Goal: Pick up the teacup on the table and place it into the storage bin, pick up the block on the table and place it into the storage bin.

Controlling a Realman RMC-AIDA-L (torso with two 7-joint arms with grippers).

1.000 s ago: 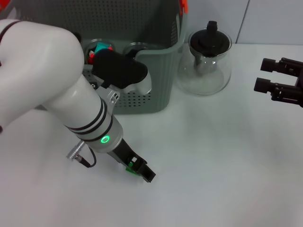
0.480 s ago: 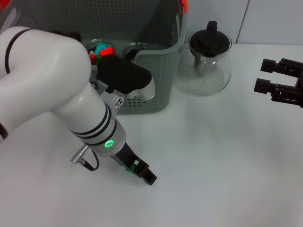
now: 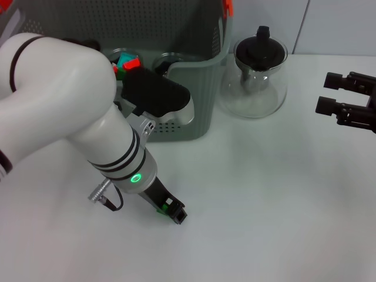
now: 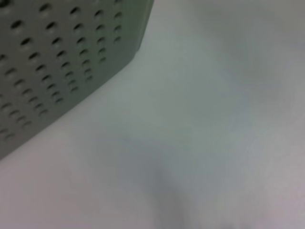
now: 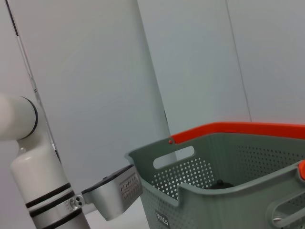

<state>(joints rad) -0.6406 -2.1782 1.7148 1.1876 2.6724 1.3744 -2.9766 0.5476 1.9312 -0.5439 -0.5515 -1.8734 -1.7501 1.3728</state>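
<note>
The big basket point(image 3: 194, 82) sits at the back of the white table point(image 3: 264, 194). It is grey-green plastic with lots of little round holes in its walls, a front rim that dips down, and an orange handle point(image 5: 238, 130). Inside it you can see a round see-through cup point(image 3: 167, 60) and a small block point(image 3: 126, 61) that is red and teal. Both are already in the basket.

The left arm point(image 3: 70, 117) is fat, white and smooth, with black rings and a small green light. It reaches down to the table in front of the basket. The left gripper point(image 3: 176, 213) is black, with a small green object between its fingers, and its tip is very close to the table top. I cannot tell if it is open or closed.

Just beside the basket stands a round glass teapot point(image 3: 255, 79) with a black lid.

The right gripper point(image 3: 329, 94) hangs over the far right of the table, well apart from everything. Its black fingers are spread apart with nothing in them.
</note>
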